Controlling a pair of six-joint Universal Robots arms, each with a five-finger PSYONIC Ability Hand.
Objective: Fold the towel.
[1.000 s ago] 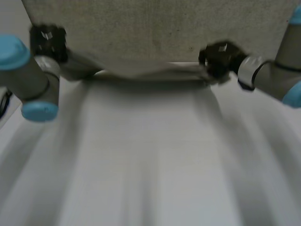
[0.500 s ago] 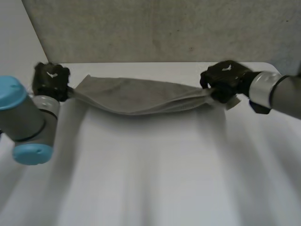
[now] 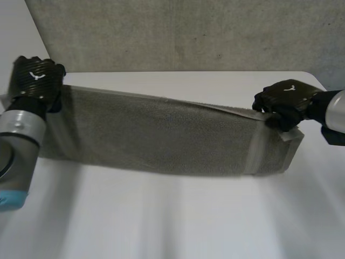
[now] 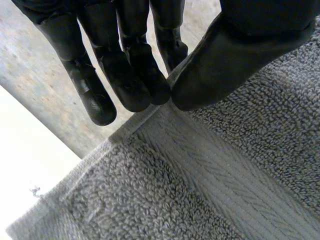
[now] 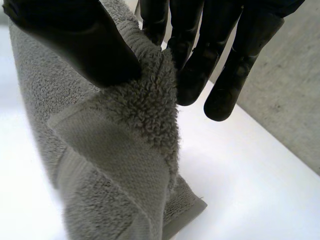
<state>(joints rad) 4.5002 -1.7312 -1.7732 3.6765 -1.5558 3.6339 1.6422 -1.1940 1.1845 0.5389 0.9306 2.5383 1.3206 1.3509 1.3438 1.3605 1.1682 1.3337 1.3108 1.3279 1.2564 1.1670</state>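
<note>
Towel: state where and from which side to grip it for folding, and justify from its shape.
Probably its two top corners, pinched from the outer sides: the towel stretches between the left hand and right hand, and its thin edge suits a pinch.

It looked like a robotics lab: a plain white table [image 3: 178, 216] stood against a grey speckled panel [image 3: 188, 32], flanked by machine arms [image 3: 21, 135].
</note>
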